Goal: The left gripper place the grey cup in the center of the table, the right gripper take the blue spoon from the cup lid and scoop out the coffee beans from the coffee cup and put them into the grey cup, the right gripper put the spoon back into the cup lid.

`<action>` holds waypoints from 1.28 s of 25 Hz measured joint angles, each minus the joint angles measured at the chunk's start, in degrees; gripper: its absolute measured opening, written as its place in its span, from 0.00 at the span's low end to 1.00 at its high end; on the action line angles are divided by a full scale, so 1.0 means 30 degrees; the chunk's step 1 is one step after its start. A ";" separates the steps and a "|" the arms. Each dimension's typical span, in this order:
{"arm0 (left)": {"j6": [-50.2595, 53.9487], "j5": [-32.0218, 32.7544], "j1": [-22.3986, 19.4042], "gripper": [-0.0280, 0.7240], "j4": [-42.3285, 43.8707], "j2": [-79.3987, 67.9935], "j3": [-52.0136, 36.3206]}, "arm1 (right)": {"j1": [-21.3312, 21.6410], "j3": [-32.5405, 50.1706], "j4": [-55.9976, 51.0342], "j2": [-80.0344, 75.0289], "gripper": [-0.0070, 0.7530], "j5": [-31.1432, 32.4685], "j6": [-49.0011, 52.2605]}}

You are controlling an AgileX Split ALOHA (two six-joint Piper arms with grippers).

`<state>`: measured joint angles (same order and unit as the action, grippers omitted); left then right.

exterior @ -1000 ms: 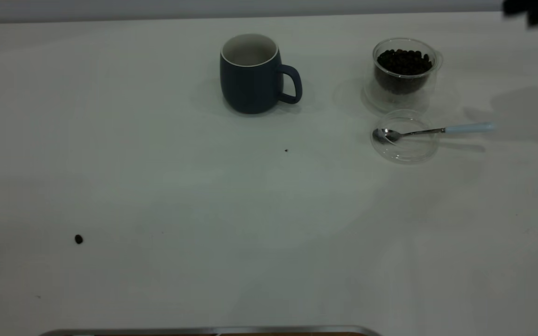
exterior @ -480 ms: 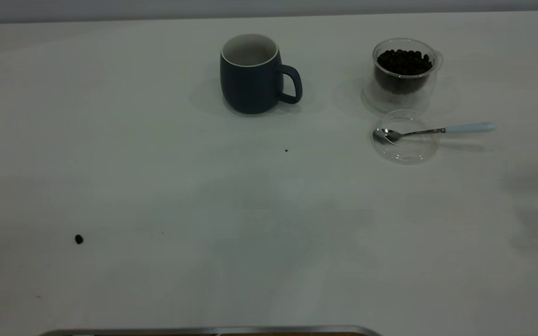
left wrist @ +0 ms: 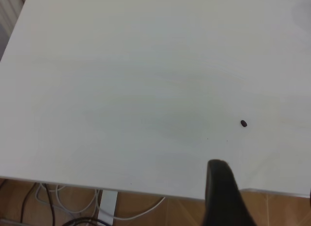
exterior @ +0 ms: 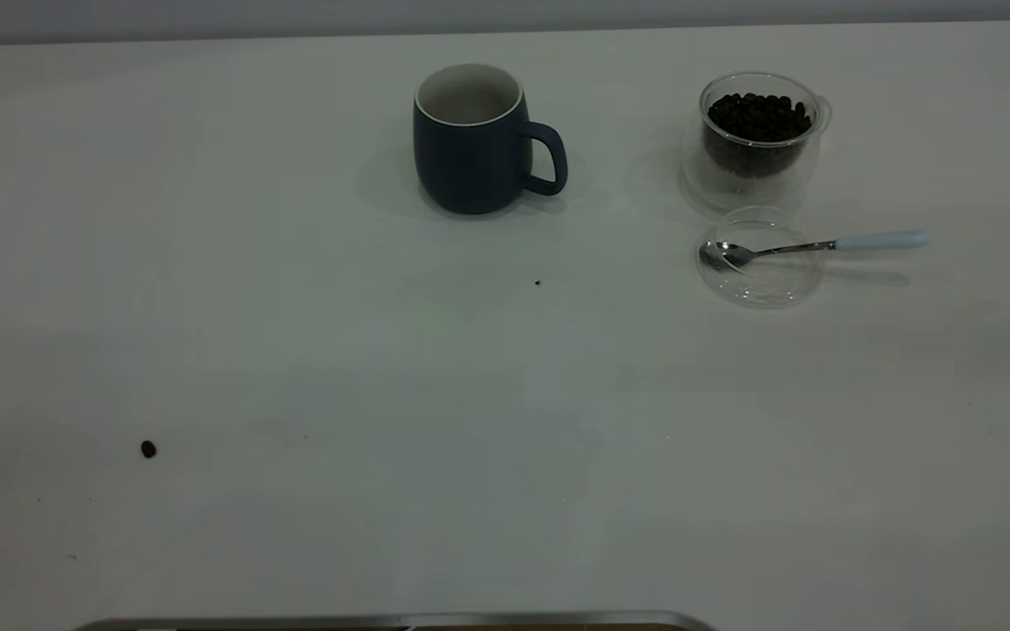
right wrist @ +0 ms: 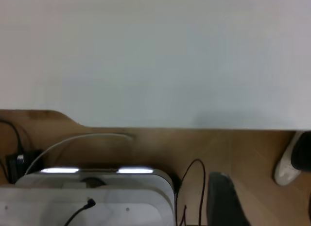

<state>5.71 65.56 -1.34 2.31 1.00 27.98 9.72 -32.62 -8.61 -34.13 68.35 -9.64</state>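
Observation:
The grey cup (exterior: 470,149) stands upright at the back middle of the table (exterior: 382,368), handle to the right. The coffee cup (exterior: 759,140) stands at the back right, full of coffee beans (exterior: 759,116). Just in front of it lies the cup lid (exterior: 761,282). The blue spoon (exterior: 821,245) rests with its bowl in the lid and its handle pointing right. Neither gripper shows in the exterior view. My left gripper (left wrist: 265,182) is open and empty over the table's edge. My right gripper (right wrist: 265,189) is open and empty, off the table above the floor.
A stray bean (exterior: 148,449) lies at the front left; it also shows in the left wrist view (left wrist: 243,123). A small speck (exterior: 537,282) lies near the middle. A metal edge (exterior: 400,620) runs along the front. A white box (right wrist: 87,197) and cables lie below the table.
The right arm's dark tip at the exterior view's top right corner has left the view. Its shadow on the right of the table has gone. The objects have not moved.

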 joint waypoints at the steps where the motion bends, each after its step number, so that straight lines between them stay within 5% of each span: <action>1: 0.0000 0.0000 0.0000 0.69 0.0000 0.0000 0.0000 | 0.0000 0.0643 0.0029 0.0623 0.61 -0.0305 0.0213; 13: 0.0000 0.0000 0.0000 0.69 0.0000 0.0000 0.0000 | 0.0000 0.1757 0.0309 0.7464 0.61 -0.1574 0.0805; 18: 0.0000 0.0000 0.0000 0.69 0.0000 0.0000 0.0000 | -0.1350 0.1757 0.0241 1.1186 0.61 -0.1409 0.0813; 22: 0.0000 0.0000 0.0000 0.69 0.0000 0.0000 0.0000 | -0.2906 0.1794 -0.0029 1.1499 0.61 -0.1337 0.0828; 32: 0.0000 0.0000 0.0000 0.69 0.0000 0.0000 0.0000 | -0.3047 0.1869 -0.0084 1.1499 0.60 -0.1355 0.0828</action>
<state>5.71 65.56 -1.34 2.31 1.00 27.98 0.58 -27.01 -8.86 0.36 64.29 -7.16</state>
